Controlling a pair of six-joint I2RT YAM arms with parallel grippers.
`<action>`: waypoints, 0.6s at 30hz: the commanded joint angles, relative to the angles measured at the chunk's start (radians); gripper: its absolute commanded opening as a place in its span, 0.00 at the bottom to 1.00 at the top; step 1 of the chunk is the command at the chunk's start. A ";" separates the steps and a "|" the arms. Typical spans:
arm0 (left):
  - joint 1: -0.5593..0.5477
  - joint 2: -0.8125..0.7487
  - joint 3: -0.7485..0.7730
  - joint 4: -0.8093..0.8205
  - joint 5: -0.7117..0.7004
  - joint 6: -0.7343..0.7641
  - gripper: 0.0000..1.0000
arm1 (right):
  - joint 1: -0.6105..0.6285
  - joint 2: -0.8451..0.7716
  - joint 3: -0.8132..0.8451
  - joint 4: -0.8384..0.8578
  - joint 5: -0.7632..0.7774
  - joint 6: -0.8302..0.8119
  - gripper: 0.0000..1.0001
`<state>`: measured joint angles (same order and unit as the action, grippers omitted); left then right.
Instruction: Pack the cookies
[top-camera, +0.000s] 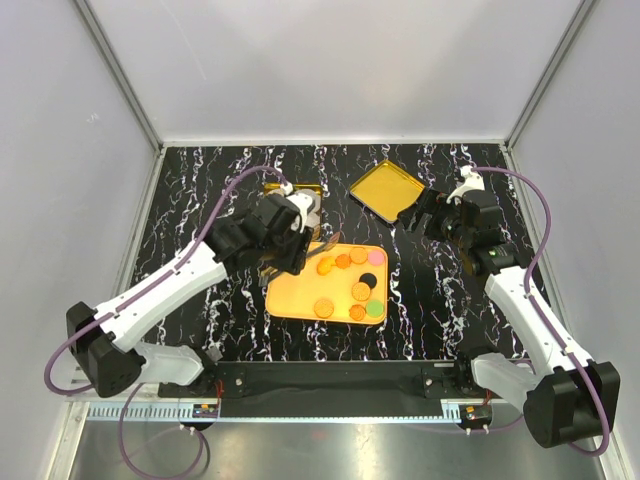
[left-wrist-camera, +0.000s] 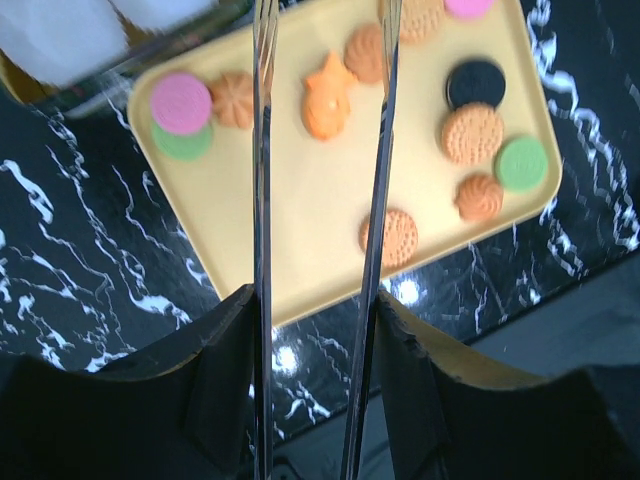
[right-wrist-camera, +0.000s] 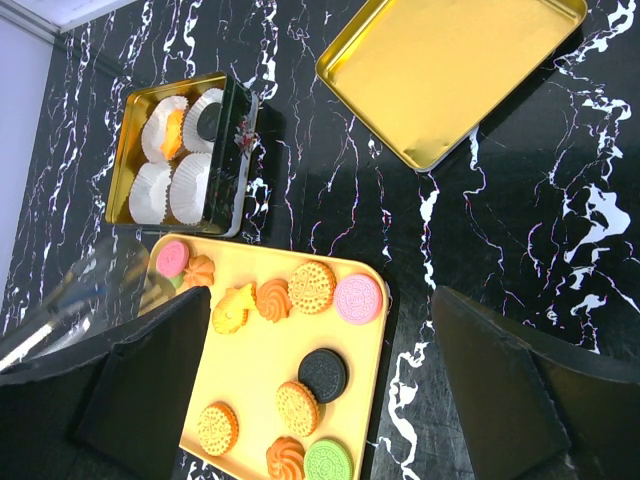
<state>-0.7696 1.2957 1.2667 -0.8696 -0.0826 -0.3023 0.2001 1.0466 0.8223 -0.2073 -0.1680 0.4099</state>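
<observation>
A: Starting left. Left fingers (left-wrist-camera: 215, 360) closed on a pair of metal tongs (left-wrist-camera: 262, 200), blades apart and reaching out over the yellow tray (left-wrist-camera: 300, 260).

B: Agreed. Nothing pinched between the blades, as far as can be told. Tips cut off by the top edge of the wrist view.

A: Next, just beyond the tray's far left corner: an open tin (right-wrist-camera: 240, 150) on the table (right-wrist-camera: 300, 180), four white paper cups (right-wrist-camera: 150, 190) inside. Looks like two cookies (right-wrist-camera: 172, 130) already in cups, one orange, one dark.

B: And the rest loose on the tray: tan, orange, pink, green, one black. About a dozen.

A: Further right, a gold lid (right-wrist-camera: 450, 80), rim up, well apart from the tin. Then the right fingers (right-wrist-camera: 500, 390), spread wide, holding nothing, hovering just beside the lid.

B: Risks?

A: Probably a slip first, with thin smooth blades on hard round biscuits. Easy to squirt one sideways or drop it short of the tin. Might crumble one by squeezing harder.

B: Could also knock a neighbour where crowded at the tray's right end, or shove the tray itself. Might tip a light paper cup by clipping it with a blade.

A: Any writing?

B: None readable. Only a printed pattern on the tin's dark side wall and embossing on the biscuits, both too small to make out.
</observation>
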 joint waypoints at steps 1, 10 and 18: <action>-0.042 -0.056 -0.035 -0.012 -0.049 -0.029 0.51 | -0.002 0.001 0.006 0.019 -0.002 -0.019 1.00; -0.103 -0.035 -0.145 0.029 -0.089 -0.060 0.52 | -0.001 0.001 0.006 0.017 -0.004 -0.019 1.00; -0.115 0.019 -0.162 0.070 -0.085 -0.058 0.52 | -0.001 -0.003 0.008 0.014 -0.002 -0.019 1.00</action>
<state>-0.8757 1.3029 1.1015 -0.8635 -0.1467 -0.3527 0.2001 1.0481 0.8223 -0.2077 -0.1684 0.4099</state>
